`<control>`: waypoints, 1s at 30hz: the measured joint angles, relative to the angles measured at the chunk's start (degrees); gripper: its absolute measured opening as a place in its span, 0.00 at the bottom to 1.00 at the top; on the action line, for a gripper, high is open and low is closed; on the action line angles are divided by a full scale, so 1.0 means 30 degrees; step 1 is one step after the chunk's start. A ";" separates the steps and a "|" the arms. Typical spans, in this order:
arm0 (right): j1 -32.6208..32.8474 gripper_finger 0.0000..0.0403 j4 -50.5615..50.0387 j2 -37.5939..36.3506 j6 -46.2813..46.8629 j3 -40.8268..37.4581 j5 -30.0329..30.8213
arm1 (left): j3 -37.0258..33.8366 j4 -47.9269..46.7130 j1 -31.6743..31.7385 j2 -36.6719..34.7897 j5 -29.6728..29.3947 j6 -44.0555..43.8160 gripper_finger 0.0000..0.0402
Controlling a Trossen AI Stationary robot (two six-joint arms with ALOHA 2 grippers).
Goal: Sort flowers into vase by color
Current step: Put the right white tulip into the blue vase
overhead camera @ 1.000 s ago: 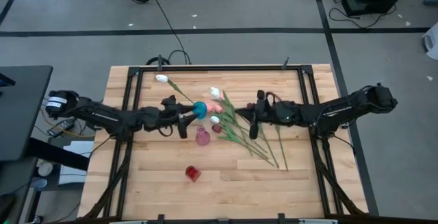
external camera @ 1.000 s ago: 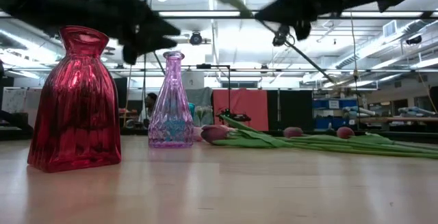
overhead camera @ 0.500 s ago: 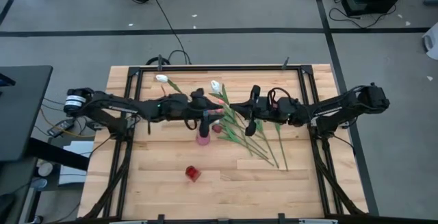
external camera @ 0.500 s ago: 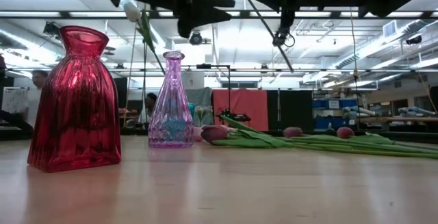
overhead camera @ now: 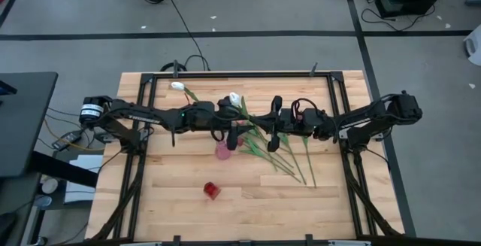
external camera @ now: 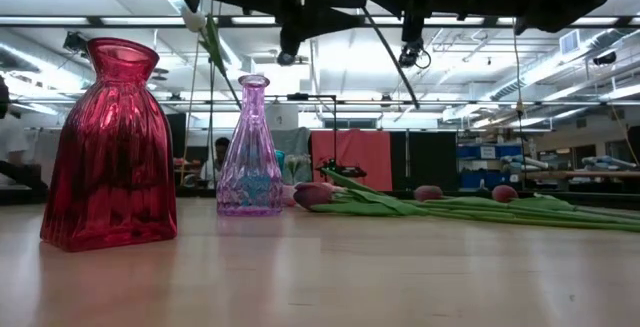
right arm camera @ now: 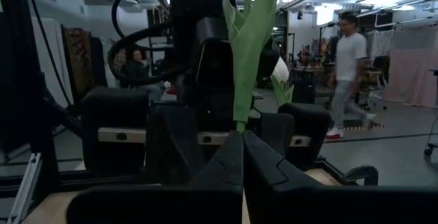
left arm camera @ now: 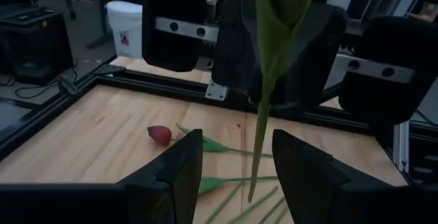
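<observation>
Right fingers (right arm camera: 241, 145) pinched tight on a white tulip's (overhead camera: 235, 98) stem above the pink vase (overhead camera: 223, 152); left fingers (left arm camera: 236, 159) parted around that stem, not gripping.

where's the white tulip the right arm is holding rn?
High view: the white tulip hangs mid-table above the small pink glass vase, its stem pinched in the shut right gripper, with the open left gripper facing it.

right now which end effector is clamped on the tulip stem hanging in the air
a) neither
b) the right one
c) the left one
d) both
b: in the right wrist view the right end effector has its fingers pressed together on the green stem, while the left wrist view shows the left end effector with its fingers spread and the stem hanging free between them.
</observation>
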 joint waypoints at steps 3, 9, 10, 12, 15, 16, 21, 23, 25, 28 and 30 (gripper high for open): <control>0.0007 0.01 -0.0017 0.0036 0.0007 0.0000 -0.0001 | 0.0000 0.0119 0.0000 0.0000 0.0000 0.0034 0.45; 0.0007 0.01 0.0078 0.0036 0.0008 0.0000 0.0008 | 0.0000 0.0469 0.0000 0.0000 -0.0305 0.0501 0.29; 0.0007 0.01 0.0094 0.0036 0.0044 0.0000 0.0008 | 0.0000 0.0494 0.0000 0.0000 -0.0403 0.0797 0.23; 0.0000 0.02 0.0088 0.0036 0.0165 0.0000 0.0034 | 0.0000 0.0482 0.0000 0.0000 -0.0448 0.1021 0.12; 0.0041 0.06 0.0081 0.0028 0.0178 0.0000 0.0088 | -0.0001 0.0495 -0.0007 0.0000 -0.0354 0.1054 0.03; 0.0044 0.08 0.0039 0.0028 0.0342 0.0000 0.0067 | -0.0007 0.0489 -0.0007 0.0000 -0.0305 0.1054 0.03; 0.0058 0.22 -0.1441 -0.0539 0.0655 0.0000 -0.0502 | -0.0018 -0.0770 0.0050 -0.0287 -0.0206 0.1078 0.01; 0.0053 0.27 -0.2854 -0.1278 0.0731 0.0000 -0.0550 | -0.0029 -0.1404 0.0109 -0.0680 -0.0220 0.1067 0.01; -0.0049 0.31 -0.4057 -0.2182 0.0867 0.0000 -0.0627 | -0.0029 -0.2189 0.0138 -0.1183 -0.0234 0.1054 0.01; -0.0216 0.35 -0.6457 -0.3589 0.0444 0.0007 -0.0518 | -0.0030 -0.3738 0.0142 -0.2105 -0.0296 0.1055 0.01; -0.0336 0.36 -0.8080 -0.4329 0.0239 -0.0144 -0.0414 | -0.0036 -0.5093 0.0190 -0.2841 -0.0411 0.1056 0.01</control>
